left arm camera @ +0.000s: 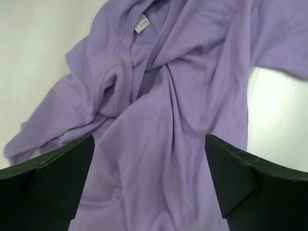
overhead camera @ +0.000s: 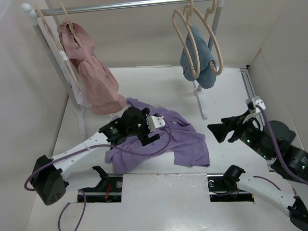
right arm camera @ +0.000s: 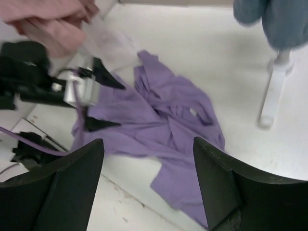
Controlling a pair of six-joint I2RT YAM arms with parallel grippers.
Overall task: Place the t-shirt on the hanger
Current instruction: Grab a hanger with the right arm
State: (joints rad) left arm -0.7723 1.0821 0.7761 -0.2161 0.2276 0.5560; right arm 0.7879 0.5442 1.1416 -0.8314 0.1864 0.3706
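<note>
The lavender t-shirt [overhead camera: 180, 139] lies crumpled on the white table, its neck label [left arm camera: 141, 24] facing up. My left gripper [overhead camera: 158, 129] hovers over the shirt's middle, open; in the left wrist view the left gripper [left arm camera: 149, 178] has only purple cloth [left arm camera: 168, 96] beneath it, nothing pinched. My right gripper [overhead camera: 219, 132] is open, off the shirt's right edge and pointing at it. From the right wrist view the right gripper [right arm camera: 149, 187] frames the t-shirt [right arm camera: 163, 110] and the left gripper [right arm camera: 98, 101]. Pale-beige hangers [overhead camera: 211, 33] hang on the rail at the back right.
A clothes rack crosses the back: rail [overhead camera: 125, 6], left post [overhead camera: 57, 62], right foot [overhead camera: 199, 103]. A pink ruffled garment [overhead camera: 94, 77] hangs on a hanger at the left, a blue-teal cloth [overhead camera: 199, 57] at the right. White walls close in both sides.
</note>
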